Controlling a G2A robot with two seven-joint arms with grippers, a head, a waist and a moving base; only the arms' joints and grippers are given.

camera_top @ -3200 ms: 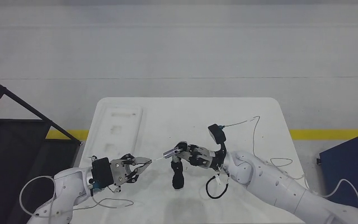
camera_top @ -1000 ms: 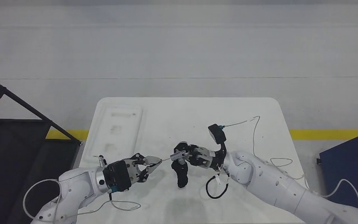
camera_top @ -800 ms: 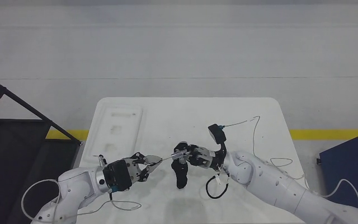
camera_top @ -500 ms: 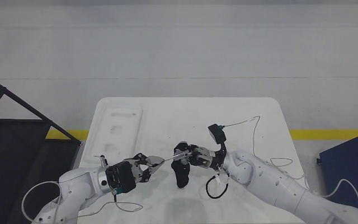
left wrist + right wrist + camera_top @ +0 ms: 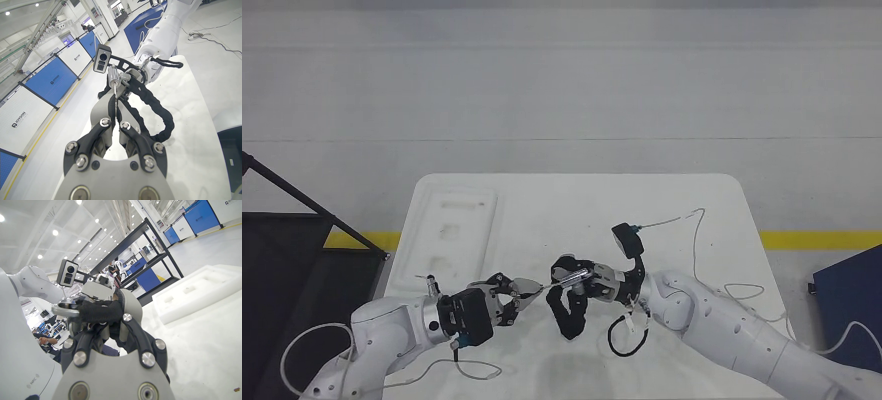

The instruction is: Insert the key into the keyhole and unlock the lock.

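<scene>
The left gripper's (image 5: 115, 107) jaws pinch the key (image 5: 114, 95), its tip at the keyhole (image 5: 114, 83) of the lock (image 5: 113, 75). The right gripper (image 5: 113, 311) is clamped on the lock above the table (image 5: 682, 215). A black cable (image 5: 160, 115) droops under the lock. A foam tray (image 5: 452, 235) lies well apart from the lock.

Logo print stands on the blue and white barrier panels (image 5: 54, 81), a small lettered mark on a white shell (image 5: 33, 382).

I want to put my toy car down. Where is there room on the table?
Bare: the far middle of the table, between the foam tray and the thin white cable. Crowded: the near middle, where the left end effector, key, lock and right end effector meet.
</scene>
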